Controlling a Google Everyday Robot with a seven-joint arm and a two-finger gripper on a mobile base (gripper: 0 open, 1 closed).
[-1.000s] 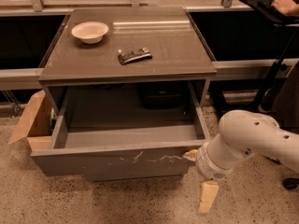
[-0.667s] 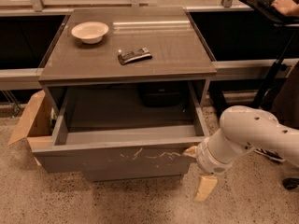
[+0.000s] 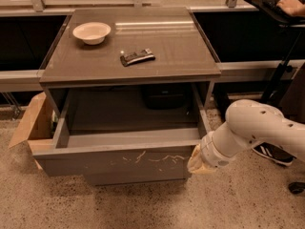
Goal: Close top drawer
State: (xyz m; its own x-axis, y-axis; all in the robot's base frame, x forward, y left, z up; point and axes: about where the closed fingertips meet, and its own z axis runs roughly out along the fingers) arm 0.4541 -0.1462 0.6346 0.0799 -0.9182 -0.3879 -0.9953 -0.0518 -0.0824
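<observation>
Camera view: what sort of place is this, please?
Probably an office or lab workspace: a speckled hard floor, a grey cabinet with its top drawer pulled open, and a black stand on a pole at upper right. The gripper sits at the drawer front's right end.

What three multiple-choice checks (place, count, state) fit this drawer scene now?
1. Where is the gripper by the top drawer? A left end of its front; B right end of its front; C inside it.
2. How many things lie on the tabletop? A two; B four; C none.
3. The top drawer is: A shut; B pulled open; C lifted out.
Answers: 1 B, it sits at the front's right corner. 2 A, a bowl and a dark packet. 3 B, its inside shows.
</observation>
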